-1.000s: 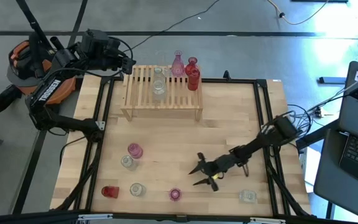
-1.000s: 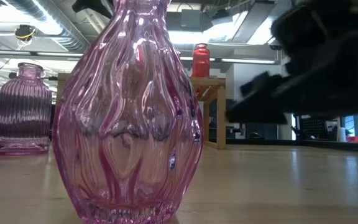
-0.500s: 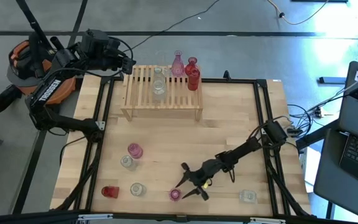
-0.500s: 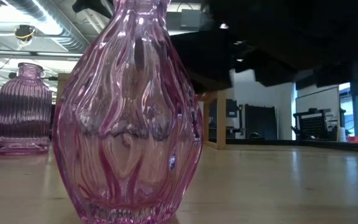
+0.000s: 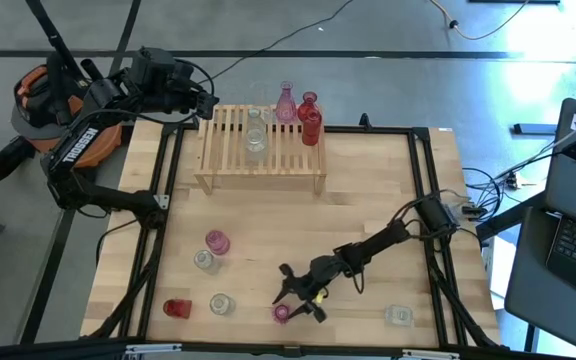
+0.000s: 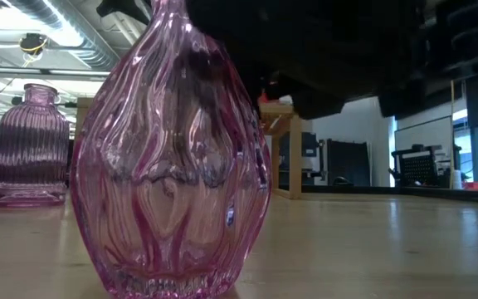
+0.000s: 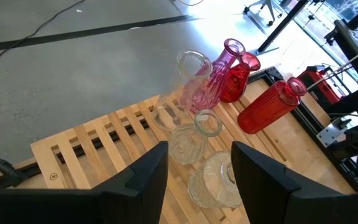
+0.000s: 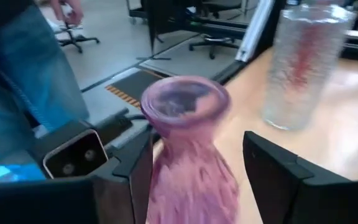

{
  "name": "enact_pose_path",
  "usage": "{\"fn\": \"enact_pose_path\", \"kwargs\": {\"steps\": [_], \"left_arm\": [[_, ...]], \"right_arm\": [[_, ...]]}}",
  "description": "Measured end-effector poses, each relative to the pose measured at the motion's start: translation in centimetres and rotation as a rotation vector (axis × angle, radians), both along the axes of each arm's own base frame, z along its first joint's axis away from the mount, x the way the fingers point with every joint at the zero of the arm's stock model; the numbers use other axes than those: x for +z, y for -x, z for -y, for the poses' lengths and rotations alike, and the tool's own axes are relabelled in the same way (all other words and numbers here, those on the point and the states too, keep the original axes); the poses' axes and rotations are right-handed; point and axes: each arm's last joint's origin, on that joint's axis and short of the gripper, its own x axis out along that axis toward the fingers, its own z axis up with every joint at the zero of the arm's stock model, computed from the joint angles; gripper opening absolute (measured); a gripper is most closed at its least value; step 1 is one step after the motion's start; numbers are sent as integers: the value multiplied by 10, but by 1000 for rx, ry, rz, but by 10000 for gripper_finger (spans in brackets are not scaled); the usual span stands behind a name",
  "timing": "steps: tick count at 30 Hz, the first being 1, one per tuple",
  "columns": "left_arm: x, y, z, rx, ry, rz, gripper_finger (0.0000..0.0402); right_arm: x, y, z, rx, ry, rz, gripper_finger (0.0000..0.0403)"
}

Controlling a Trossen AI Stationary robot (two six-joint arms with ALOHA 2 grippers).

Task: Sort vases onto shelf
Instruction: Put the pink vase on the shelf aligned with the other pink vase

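Pink glass is what the right gripper (image 5: pixel 292 299) goes for: a slim-necked pink vase (image 5: pixel 282 313) standing near the front edge of the table (image 5: pixel 368 200). The step in hand is the approach for a pick. The fingers are spread open, and in the right wrist view the neck of the pink vase (image 8: pixel 188 143) stands between the two dark fingers (image 8: pixel 272 180), with no visible contact on either side. In the low view the same vase (image 6: pixel 173 158) fills the picture and the dark arm hangs just above it.

I judge that the next move calls for closing on the neck gently, because the glass is smooth and the base is narrow, so a push from one side could tip it. After that comes a lift and a carry to the shelf (image 5: pixel 218 170) at the far side, where several vases stand already.

Left gripper (image 7: pixel 194 171) waits open above the shelf, holding nothing.
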Motion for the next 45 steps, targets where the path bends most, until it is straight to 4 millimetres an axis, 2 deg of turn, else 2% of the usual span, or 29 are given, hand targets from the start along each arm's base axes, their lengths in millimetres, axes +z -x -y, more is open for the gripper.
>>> {"fn": "enact_pose_path", "kwargs": {"steps": [6, 18, 22, 31, 36, 41, 45], "left_arm": [[0, 0, 0, 0, 0, 0, 169], [0, 0, 0, 0, 0, 0, 169], [0, 0, 0, 0, 0, 0, 169], [0, 0, 0, 0, 0, 0, 169], [0, 0, 0, 0, 0, 0, 169], [0, 0, 0, 0, 0, 0, 169], [0, 0, 0, 0, 0, 0, 169]], "right_arm": [[-7, -12, -6, 74, -80, 22, 198], [-8, -19, 3, -14, -86, 85, 192], [-8, -21, 5, -21, -78, 92, 158], [-4, -21, 6, -36, -85, 141, 47], [6, -24, 10, -114, -135, 224, 46], [16, -28, 23, -211, -204, 308, 73], [29, -35, 33, -331, -227, 376, 59]]}}
